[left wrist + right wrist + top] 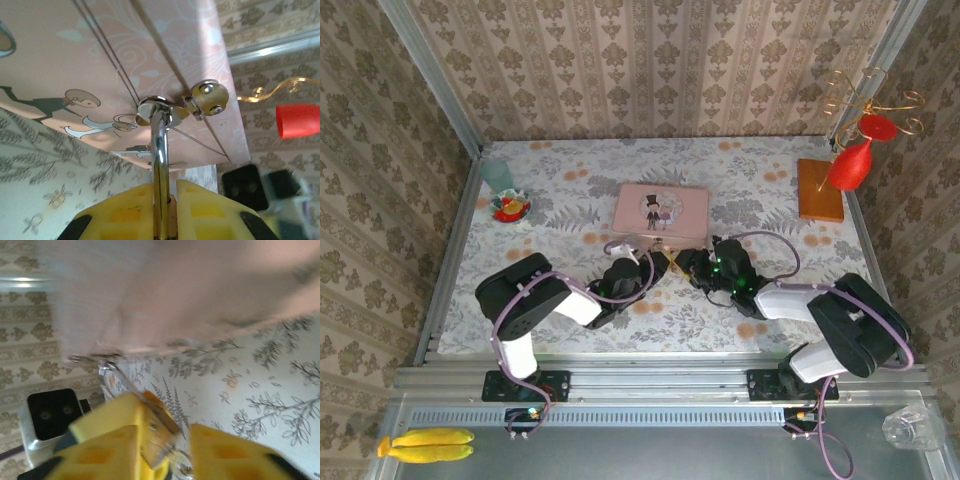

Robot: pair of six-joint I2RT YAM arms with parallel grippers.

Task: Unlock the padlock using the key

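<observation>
**A:** Left claw point(164, 189), what's it doing?

**B:** Yellow fingers are pressed together on the tiny brass-coloured padlock with the thin silver U-shackle point(160, 145). The body is hidden between them, so only the shackle stands clear. Its bend hooks at the silver hasp ring point(149, 106) on the edge of the pink rectangular tin box point(150, 40), just beside the tin's round brass clasp knob point(210, 97).

**A:** And the right claw point(167, 421)?

**B:** Blurred view. The fingers are parted with a clear gap, and a small silvery metal piece point(161, 434) leans on one finger. It's the key by its look, but I can't tell whether it's pinched.

**A:** Seen from above?

**B:** The tin sits mid-table on the grey floral cloth point(770, 190). Both claws are nosed in close together at its near edge, almost touching — the padlock is right there
</observation>
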